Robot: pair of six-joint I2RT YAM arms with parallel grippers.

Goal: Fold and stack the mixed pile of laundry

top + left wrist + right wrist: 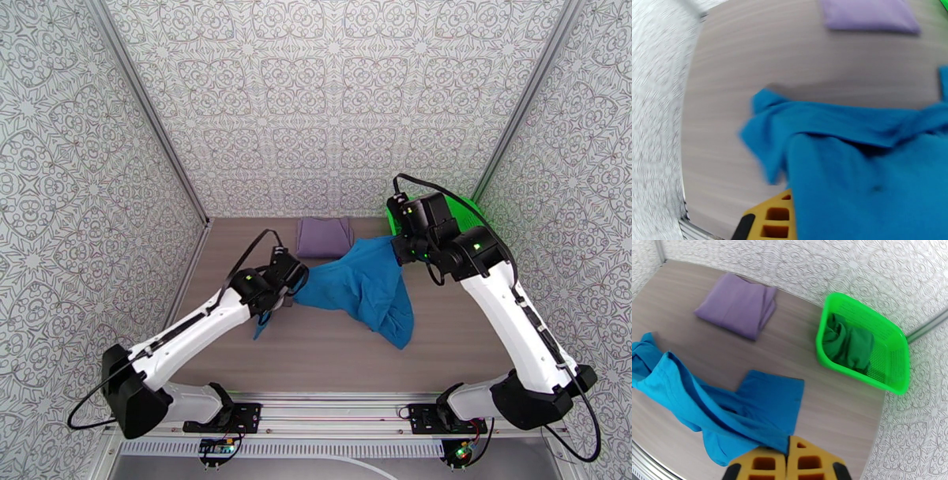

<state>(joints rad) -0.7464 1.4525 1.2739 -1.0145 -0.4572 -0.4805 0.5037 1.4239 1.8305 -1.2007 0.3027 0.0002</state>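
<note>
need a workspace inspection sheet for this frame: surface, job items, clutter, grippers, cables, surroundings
Surface: wood-look table, no spills seen.
Job's things: blue shirt stretched between both grippers, partly lying on the table; lavender garment folded flat at the far edge; dark green garment crumpled in the basket.
Clutter: green basket at the far right; nothing else seen.
Grippers: left gripper and right gripper each shut on the blue shirt.
Cables: black cable loops above the left arm.
Surroundings: patterned walls on three sides.
</note>
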